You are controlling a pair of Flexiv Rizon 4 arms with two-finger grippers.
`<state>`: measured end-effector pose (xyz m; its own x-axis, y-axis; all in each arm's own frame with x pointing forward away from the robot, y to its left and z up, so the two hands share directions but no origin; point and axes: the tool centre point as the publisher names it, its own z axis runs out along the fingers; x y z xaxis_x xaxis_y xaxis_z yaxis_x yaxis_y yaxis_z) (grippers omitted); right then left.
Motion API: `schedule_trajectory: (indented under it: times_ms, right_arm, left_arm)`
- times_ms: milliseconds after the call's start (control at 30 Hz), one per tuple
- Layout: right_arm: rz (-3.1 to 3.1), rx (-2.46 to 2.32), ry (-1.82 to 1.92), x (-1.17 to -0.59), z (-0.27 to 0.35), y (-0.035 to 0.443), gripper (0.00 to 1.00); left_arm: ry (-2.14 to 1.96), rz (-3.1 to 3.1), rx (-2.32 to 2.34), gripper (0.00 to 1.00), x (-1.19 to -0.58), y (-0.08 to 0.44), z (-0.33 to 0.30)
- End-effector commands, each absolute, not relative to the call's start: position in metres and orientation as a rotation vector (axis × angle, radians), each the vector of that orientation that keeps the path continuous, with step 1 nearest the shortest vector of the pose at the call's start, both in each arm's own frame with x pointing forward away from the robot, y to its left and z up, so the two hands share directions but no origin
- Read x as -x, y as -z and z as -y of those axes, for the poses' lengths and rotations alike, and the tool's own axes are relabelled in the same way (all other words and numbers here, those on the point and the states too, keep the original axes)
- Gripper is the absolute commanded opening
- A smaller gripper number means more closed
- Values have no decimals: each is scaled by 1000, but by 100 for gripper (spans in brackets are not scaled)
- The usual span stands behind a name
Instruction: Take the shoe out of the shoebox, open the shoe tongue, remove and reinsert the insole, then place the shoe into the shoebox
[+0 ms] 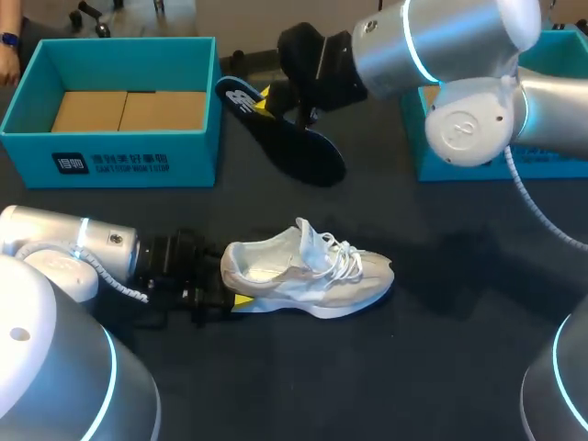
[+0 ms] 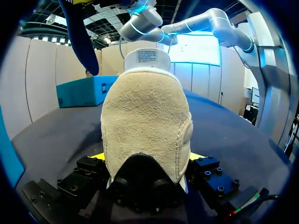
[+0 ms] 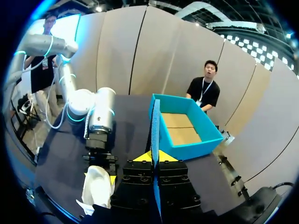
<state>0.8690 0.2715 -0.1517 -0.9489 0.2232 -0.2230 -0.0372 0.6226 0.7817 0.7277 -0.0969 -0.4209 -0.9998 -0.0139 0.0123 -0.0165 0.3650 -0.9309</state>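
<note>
Two teal boxes sit toward the back of the dark tabletop (image 1: 441, 303), one on each side. At far left the open shoebox (image 1: 110, 152) shows its brown cardboard floor. In the right wrist view the same shoebox (image 3: 196, 147) stands ahead of that gripper and to one side.

Nearer the front, my left arm (image 1: 64, 243) comes in low from the left edge. The left gripper (image 1: 230, 296) is at the heel of the white shoe (image 1: 312, 271). From the left wrist view the suede heel of the shoe (image 2: 147, 116) fills the space in the left gripper (image 2: 147, 156); a yellow tip presses each side, so the jaws are clamped on it. The shoe stands on its sole, well apart from the shoebox, toe pointing right. Its tongue (image 1: 308, 234) is raised above the loose laces.

Behind the shoe, between the two boxes, the dark insole (image 1: 289, 138) slants with one end up toward the shoebox. The right gripper (image 1: 266, 99) holds it near that upper end. From the right wrist view the insole (image 3: 155, 126) runs edge-on through the right gripper (image 3: 155, 157), whose jaws are closed on it from both sides. The left wrist view shows the insole (image 2: 79, 42) hanging in the air.

My right arm (image 1: 441, 46) comes in from the upper right and partly hides the second teal box (image 1: 551, 170).
</note>
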Motion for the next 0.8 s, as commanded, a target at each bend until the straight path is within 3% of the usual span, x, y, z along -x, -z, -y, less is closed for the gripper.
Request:
schedule_trajectory:
  times_ms: [33,433,800]
  right_arm:
    - [-2553,-156,-1225,-868,-272,150,0]
    - [-2550,-166,-1253,-868,-268,148,0]
    - [-2517,-180,-1506,-870,-229,98,0]
  left_arm:
    - [-1764,2595,-27,0,-729,425,98]
    - [-1764,2595,-27,0,-729,425,98]
    - [-1764,2595,-27,0,-729,425,98]
